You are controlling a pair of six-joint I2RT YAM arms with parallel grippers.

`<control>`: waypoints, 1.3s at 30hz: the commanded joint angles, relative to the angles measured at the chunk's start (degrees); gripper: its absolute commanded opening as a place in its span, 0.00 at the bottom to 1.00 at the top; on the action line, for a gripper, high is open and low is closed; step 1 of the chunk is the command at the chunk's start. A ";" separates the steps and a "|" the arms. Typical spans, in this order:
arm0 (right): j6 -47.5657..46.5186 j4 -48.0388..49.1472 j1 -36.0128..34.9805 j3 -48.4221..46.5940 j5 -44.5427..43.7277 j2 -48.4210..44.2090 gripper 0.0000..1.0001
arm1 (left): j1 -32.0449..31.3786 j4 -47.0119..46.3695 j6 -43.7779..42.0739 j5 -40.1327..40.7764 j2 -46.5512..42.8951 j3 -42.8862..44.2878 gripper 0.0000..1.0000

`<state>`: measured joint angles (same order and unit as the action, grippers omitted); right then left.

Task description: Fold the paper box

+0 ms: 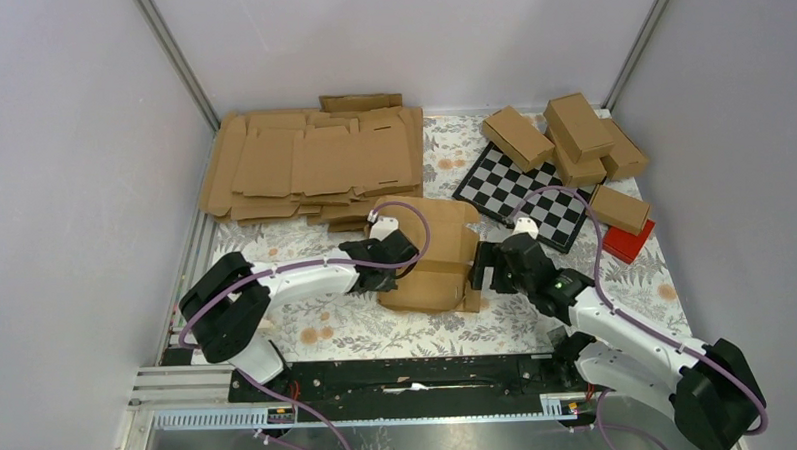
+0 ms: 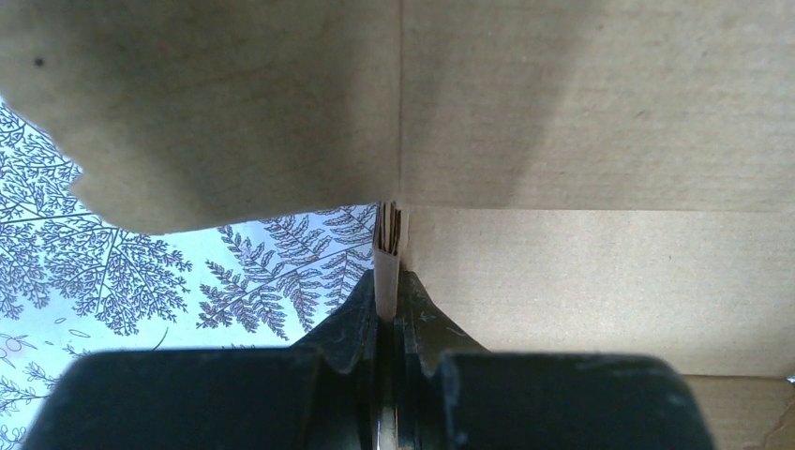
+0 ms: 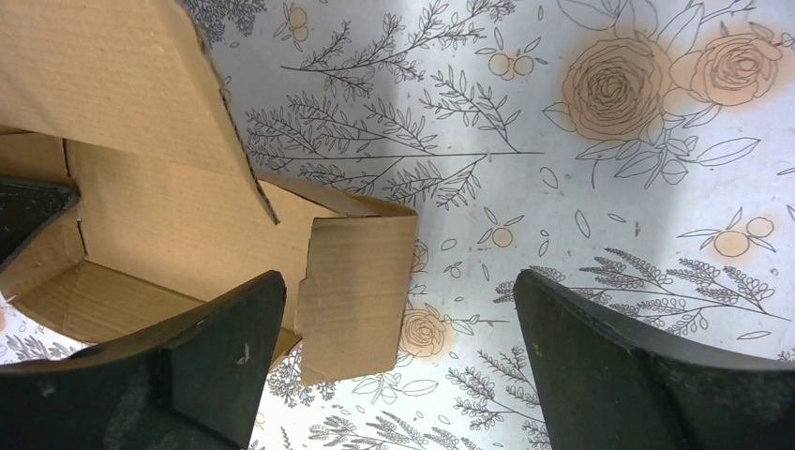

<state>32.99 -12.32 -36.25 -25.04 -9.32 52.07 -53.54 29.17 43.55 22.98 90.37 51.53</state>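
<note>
On floral cloth (image 1: 328,333), left pincer (image 2: 387,286) pinching paper box (image 1: 441,254), right pincer (image 3: 401,286) splayed

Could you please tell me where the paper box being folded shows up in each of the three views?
Top external: paper box, centre of the picture.
Left wrist: it fills the top and right.
Right wrist: left half, a flap reaching the middle.
Shared landmark: the floral tablecloth.

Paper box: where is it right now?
The paper box lies central in the top view, between the left gripper pinching its edge and the open right gripper.
</note>
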 commanded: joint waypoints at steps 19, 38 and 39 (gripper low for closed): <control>2.73 0.28 -0.03 -4.19 6.44 12.54 1.00 | 1.61 -2.83 6.35 4.38 -4.54 -3.67 0.00; 8.93 -6.85 -9.69 -12.71 -8.32 19.44 0.99 | 2.36 2.09 11.52 3.23 -0.31 0.20 0.00; 8.89 -6.35 -9.67 -12.81 -8.70 19.34 0.99 | 2.31 2.00 11.36 3.09 -0.28 0.16 0.00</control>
<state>40.16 -18.22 -45.06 -35.57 -14.04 71.20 -51.48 32.05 54.04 26.81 89.84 49.82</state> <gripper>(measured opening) 0.993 0.051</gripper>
